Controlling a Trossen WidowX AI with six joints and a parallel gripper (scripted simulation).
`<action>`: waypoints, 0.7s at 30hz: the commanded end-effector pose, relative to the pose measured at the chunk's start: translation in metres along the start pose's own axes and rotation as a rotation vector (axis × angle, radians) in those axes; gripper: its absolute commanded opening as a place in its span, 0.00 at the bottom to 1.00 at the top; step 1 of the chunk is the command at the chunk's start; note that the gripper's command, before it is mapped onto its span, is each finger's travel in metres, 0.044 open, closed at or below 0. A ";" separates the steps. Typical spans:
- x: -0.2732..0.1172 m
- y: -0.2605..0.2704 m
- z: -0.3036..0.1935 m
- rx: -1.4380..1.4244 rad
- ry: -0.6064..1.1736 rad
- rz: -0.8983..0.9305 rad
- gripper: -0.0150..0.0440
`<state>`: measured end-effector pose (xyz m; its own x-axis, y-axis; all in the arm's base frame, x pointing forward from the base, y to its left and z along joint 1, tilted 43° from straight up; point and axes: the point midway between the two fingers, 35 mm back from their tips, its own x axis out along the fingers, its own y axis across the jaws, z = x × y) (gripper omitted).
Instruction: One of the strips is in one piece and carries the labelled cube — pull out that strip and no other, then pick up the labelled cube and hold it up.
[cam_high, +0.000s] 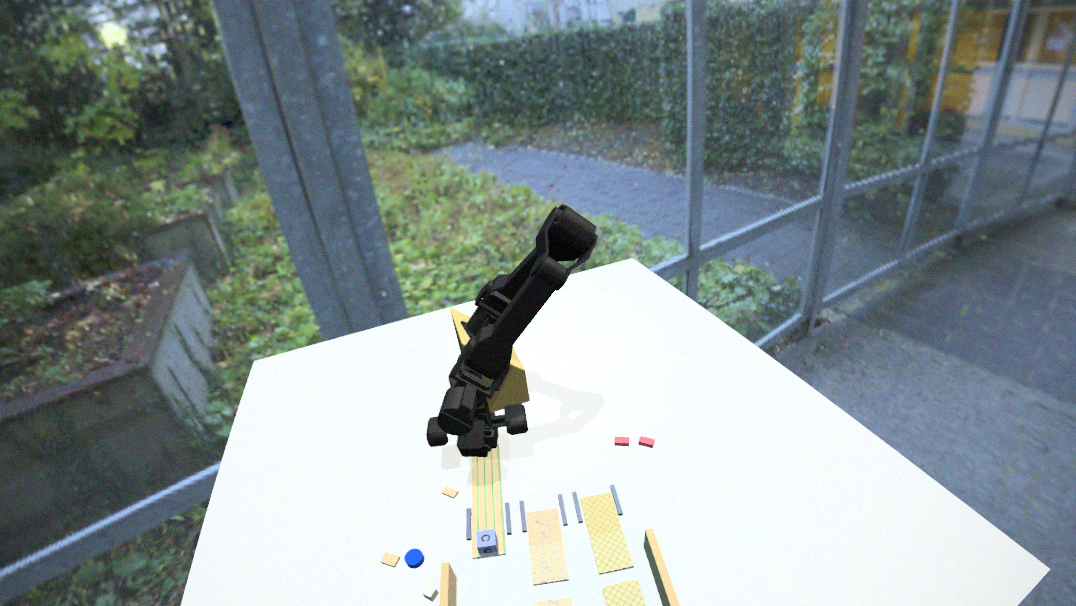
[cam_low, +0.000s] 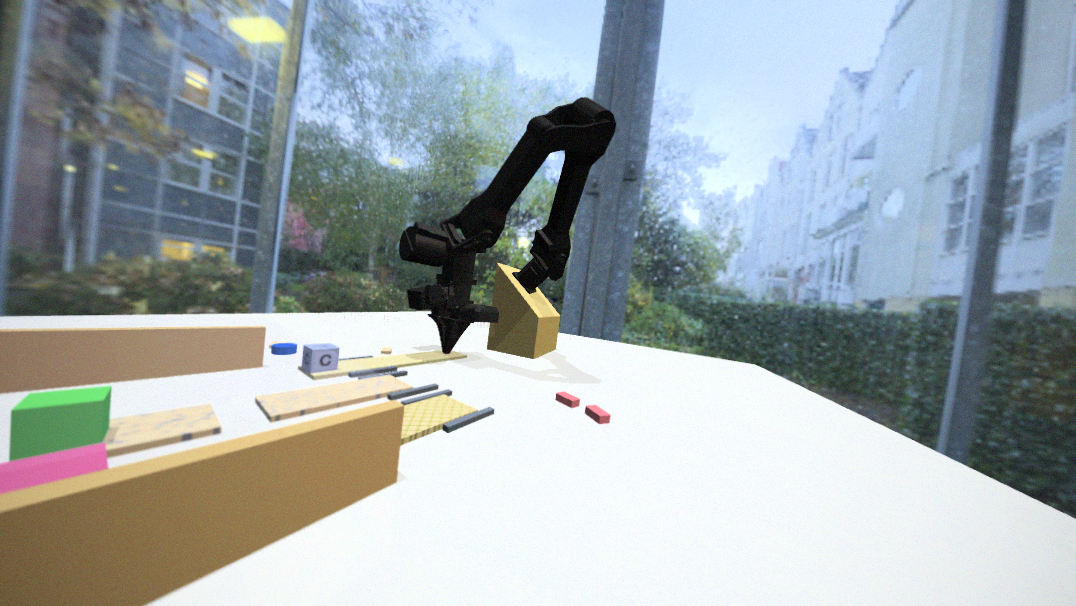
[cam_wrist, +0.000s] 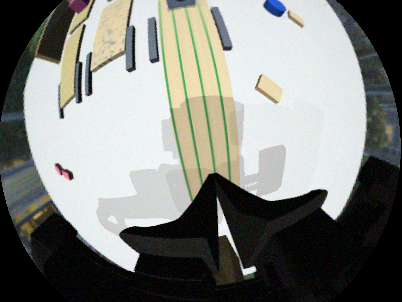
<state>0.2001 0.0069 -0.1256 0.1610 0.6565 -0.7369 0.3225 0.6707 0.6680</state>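
My gripper (cam_low: 450, 347), fingers closed with nothing between them, presses the near end of the green-lined strip (cam_high: 487, 493) on the tabletop (cam_high: 752, 466). The labelled cube (cam_high: 487, 542) rides its far end; lifting it remains.

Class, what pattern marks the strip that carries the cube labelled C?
Thin green lines running lengthwise on the pale yellow strip; clearest in the wrist view.

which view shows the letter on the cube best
The exterior view: the cube faces that camera side-on and its C reads clearly. The wrist view also shows the C, but smaller and warped near the picture's edge. In the top view the cube is tiny and the letter barely legible.
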 end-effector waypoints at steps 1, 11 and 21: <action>0.003 0.000 -0.011 0.010 0.030 -0.002 0.25; -0.042 0.000 0.003 0.009 0.028 -0.005 0.25; -0.041 0.000 0.030 -0.008 0.027 -0.004 0.61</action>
<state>0.2103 -0.0256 -0.0982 0.1322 0.6632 -0.7366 0.3221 0.6741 0.6647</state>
